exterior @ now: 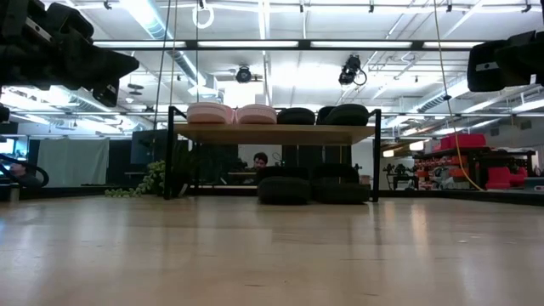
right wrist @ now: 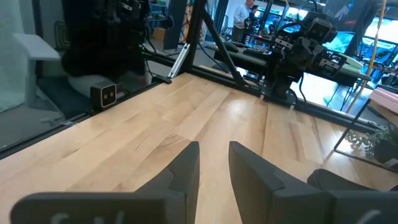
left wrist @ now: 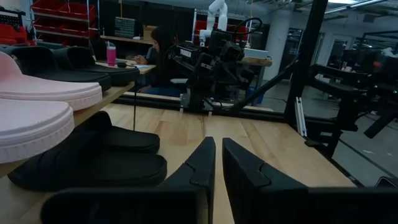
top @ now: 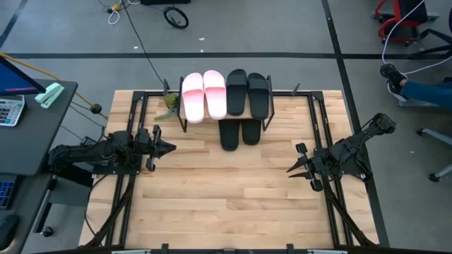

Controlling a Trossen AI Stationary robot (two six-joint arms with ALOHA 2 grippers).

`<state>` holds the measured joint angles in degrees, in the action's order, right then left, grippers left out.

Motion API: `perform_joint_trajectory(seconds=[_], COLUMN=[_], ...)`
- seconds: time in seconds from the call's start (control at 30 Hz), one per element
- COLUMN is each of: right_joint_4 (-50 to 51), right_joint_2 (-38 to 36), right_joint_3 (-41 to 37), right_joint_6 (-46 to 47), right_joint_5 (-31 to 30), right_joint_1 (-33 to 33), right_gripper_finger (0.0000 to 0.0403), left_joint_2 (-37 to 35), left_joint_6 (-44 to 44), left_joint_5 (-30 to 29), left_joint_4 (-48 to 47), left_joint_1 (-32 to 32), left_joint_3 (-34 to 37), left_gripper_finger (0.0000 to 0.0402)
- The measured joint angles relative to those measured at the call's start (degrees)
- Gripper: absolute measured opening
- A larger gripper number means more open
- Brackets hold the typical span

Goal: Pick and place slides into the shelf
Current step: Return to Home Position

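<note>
Four slides point(top: 215, 93) on shelf point(exterior: 276, 133), two beneath; left gripper point(top: 169, 148) nearly closed, right gripper point(top: 290, 169) slightly open, both empty at table sides.

Bare tabletop point(top: 233, 201) before laden shelf point(exterior: 276, 133)

floor: grey concrete point(top: 282, 28), black tape lines, loose cables point(top: 141, 35)
ceiling: exposed pipes, long strip lights point(exterior: 280, 43)
left side: dark desk point(top: 28, 134) with calculator point(top: 8, 111)
right side: red chair point(top: 390, 29)
far end: red storage shelving point(left wrist: 59, 15)
light: bright, overhead
</note>
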<state>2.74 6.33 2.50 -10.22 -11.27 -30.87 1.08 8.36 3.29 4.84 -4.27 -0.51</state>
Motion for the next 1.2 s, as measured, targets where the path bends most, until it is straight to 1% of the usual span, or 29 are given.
perform_joint_trajectory(seconds=[0.27, 0.67, 1.0, 1.2], right_joint_4=[0.0, 0.0, 0.0, 0.0], right_joint_2=[0.0, 0.0, 0.0, 0.0], right_joint_3=[0.0, 0.0, 0.0, 0.0], right_joint_6=[0.0, 0.0, 0.0, 0.0], right_joint_5=[0.0, 0.0, -0.02, -0.01], right_joint_1=[0.01, 0.01, 0.0, 0.01], right_gripper_finger=[0.0092, 0.0092, 0.0092, 0.0092], left_joint_2=[0.0, 0.0, 0.0, 0.0], left_joint_6=[0.0, 0.0, 0.01, 0.0], left_joint_5=[0.0, 0.0, 0.01, 0.02], left_joint_4=[0.0, 0.0, 0.01, 0.0], left_joint_1=[0.0, 0.0, 0.01, 0.0], left_joint_3=[0.0, 0.0, 0.0, 0.0], left_gripper_finger=[0.004, 0.0025, 0.0039, 0.0039])
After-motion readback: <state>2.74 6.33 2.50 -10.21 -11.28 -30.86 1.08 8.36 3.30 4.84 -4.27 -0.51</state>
